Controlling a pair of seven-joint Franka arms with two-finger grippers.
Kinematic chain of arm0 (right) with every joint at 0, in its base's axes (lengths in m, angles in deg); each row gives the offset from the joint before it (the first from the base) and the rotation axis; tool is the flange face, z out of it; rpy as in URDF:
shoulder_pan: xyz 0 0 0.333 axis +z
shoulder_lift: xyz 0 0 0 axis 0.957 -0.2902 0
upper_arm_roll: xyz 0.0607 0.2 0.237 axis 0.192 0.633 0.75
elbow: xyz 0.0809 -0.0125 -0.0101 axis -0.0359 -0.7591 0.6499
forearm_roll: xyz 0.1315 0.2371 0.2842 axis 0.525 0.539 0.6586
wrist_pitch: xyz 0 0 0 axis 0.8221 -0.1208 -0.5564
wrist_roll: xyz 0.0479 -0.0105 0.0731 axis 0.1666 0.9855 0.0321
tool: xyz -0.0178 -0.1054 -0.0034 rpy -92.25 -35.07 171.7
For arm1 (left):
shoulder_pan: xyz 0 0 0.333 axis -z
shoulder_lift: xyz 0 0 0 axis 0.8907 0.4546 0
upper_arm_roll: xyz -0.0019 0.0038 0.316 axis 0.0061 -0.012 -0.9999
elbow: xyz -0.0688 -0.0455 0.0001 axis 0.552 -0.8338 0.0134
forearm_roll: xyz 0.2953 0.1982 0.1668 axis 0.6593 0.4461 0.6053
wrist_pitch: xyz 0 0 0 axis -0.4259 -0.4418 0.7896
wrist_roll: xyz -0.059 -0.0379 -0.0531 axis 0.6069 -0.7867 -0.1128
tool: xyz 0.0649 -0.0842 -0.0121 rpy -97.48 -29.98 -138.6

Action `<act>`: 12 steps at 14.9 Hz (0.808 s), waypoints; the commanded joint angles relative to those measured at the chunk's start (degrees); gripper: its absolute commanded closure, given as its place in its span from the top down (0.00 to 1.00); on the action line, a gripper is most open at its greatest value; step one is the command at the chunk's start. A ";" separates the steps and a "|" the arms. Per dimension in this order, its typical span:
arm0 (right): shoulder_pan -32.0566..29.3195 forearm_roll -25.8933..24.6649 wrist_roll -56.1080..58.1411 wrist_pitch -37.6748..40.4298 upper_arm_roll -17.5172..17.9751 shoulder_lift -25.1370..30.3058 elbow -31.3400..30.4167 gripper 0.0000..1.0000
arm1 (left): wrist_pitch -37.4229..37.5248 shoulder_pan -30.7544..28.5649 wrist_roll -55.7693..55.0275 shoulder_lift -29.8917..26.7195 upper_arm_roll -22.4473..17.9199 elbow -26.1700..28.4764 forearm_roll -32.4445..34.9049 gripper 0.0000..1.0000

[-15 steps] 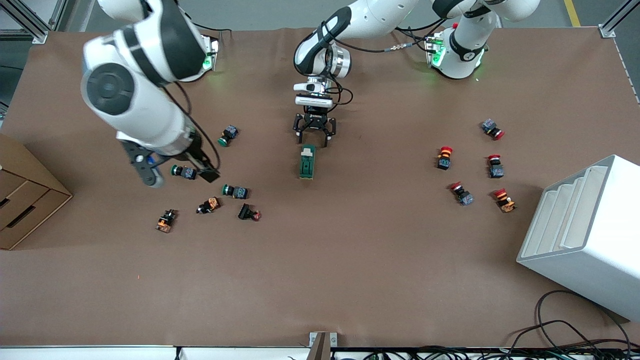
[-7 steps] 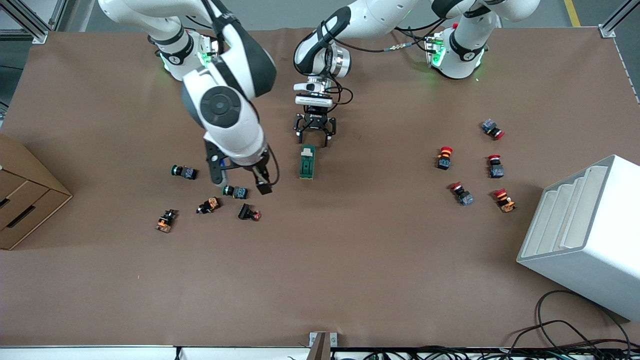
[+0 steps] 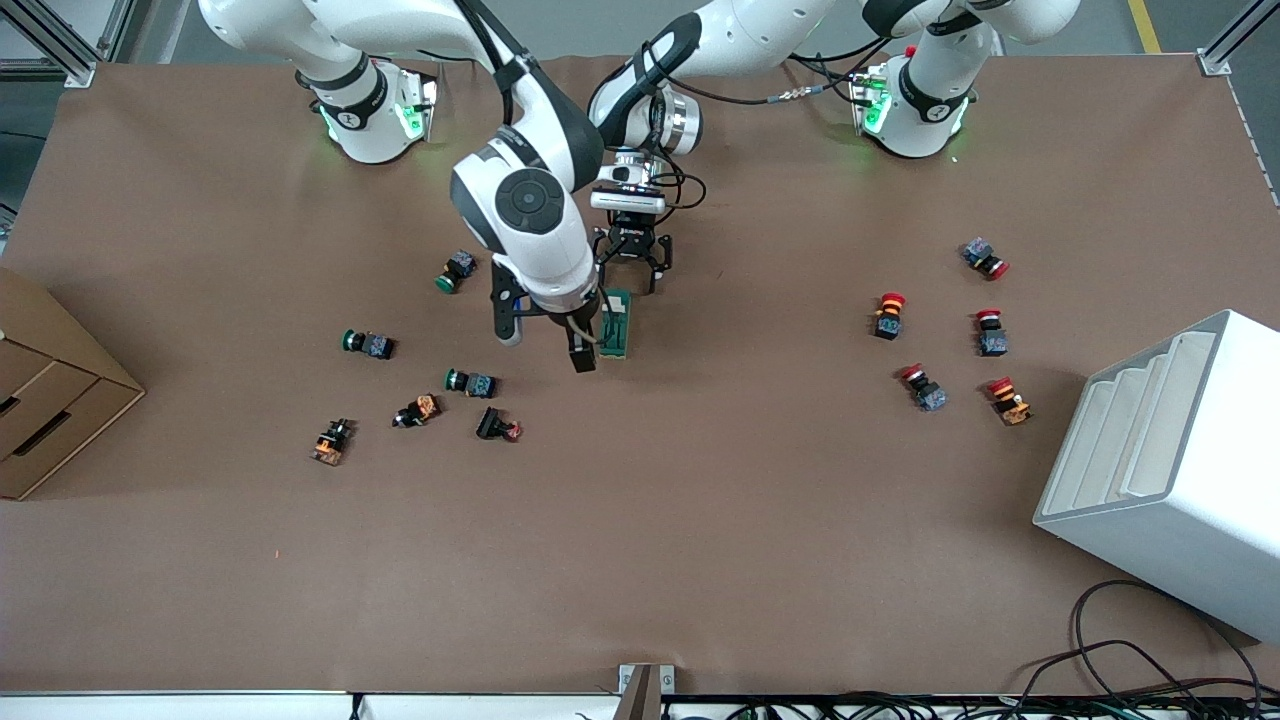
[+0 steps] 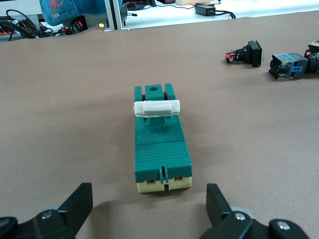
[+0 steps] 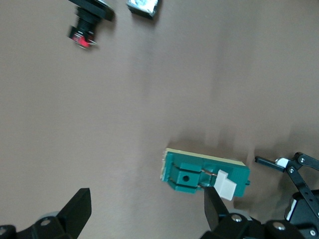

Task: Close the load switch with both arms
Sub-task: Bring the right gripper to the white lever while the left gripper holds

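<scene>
The right hand (image 3: 545, 338), fingers apart, has swept in from the green push-buttons to hang over the load switch (image 3: 615, 323); the left hand (image 3: 630, 268), fingers apart, waits at the switch's end toward the bases; closing looks imminent.

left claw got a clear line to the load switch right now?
Probably yes. The left claw sits open just short of the load switch, bare table between them. The right claw, open over the switch, may crowd it.
</scene>
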 commanded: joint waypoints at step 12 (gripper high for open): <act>7.36 -0.43 -7.14 -9.63 -0.95 -5.01 -4.84 1.00 | 1.02 0.18 -2.12 2.11 -0.24 -1.31 0.97 1.00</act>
